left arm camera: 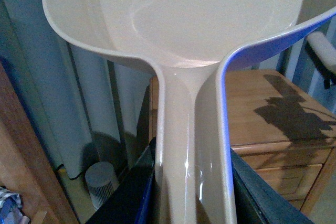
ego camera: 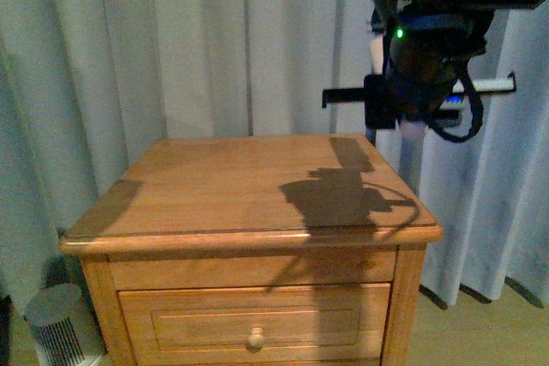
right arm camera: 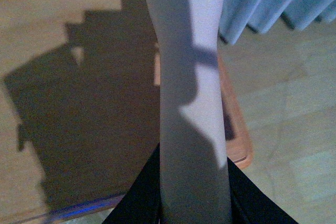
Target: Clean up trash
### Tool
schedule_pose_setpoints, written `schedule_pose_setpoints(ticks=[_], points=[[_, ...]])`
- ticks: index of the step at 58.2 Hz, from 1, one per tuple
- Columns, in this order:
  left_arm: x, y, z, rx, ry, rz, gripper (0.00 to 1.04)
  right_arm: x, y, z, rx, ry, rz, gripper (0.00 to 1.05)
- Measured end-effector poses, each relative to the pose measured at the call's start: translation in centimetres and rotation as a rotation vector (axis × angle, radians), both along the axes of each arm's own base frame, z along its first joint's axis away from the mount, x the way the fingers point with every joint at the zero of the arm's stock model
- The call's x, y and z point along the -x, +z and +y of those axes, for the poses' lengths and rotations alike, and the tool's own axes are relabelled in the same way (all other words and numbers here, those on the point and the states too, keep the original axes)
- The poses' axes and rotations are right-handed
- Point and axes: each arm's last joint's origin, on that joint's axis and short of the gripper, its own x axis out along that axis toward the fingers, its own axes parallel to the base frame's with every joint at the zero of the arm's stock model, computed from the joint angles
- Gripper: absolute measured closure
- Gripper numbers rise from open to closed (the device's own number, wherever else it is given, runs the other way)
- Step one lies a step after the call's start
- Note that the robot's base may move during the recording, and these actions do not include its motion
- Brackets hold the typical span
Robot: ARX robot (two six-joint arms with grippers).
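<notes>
From the left wrist: left gripper (left arm camera: pixel 194 195) clamped on the long stem (left arm camera: pixel 178 129) of a pinkish-beige glossy plastic dustpan (left arm camera: pixel 199 14). Dark jaws pressed against both sides of the stem, scoop flaring out wide beyond them.

Front view, starting at 7 o'clock: a small grey ribbed cylindrical appliance (ego camera: pixel 58 323) standing on the floor, just beside the furniture. At centre, a honey-coloured wooden nightstand (ego camera: pixel 214 182) with a flat, warmly lit top. One drawer below it, with a small round wooden knob (ego camera: pixel 255 338) at 6 o'clock. Behind, from 9 round to 3 o'clock, pale grey-green pleated curtains (ego camera: pixel 171 40). Toward 3 o'clock of the tabletop, a dark arm-shaped shadow (ego camera: pixel 343 195). At 1 o'clock, the black right arm (ego camera: pixel 429 49), green lights glowing, raised near the nightstand's far right corner.

From the right wrist: right gripper (right arm camera: pixel 194 195) closed around a pale lavender-white smooth handle (right arm camera: pixel 189 66), jaws snug on either side. Beneath it, a rounded corner of the nightstand top and pale wood-plank floor (right arm camera: pixel 283 129).

Trash: not to be made out in any view, so no telling where.
</notes>
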Motion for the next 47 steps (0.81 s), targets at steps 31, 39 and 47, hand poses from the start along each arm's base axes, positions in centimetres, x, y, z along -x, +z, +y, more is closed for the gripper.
schedule_pose_setpoints(ticks=[31,39,47], points=[[0.0,0.0,0.0,0.000,0.000,0.000,0.77,19.6,4.3,-7.6,0.232,0.145,-0.542,0.85],[0.0,0.0,0.0,0.000,0.001,0.000,0.77,23.3,2.7,-10.2,0.177,0.164,-0.533,0.85],[0.0,0.0,0.0,0.000,0.000,0.000,0.77,25.0,2.2,-11.3,0.132,0.135,-0.536,0.85]])
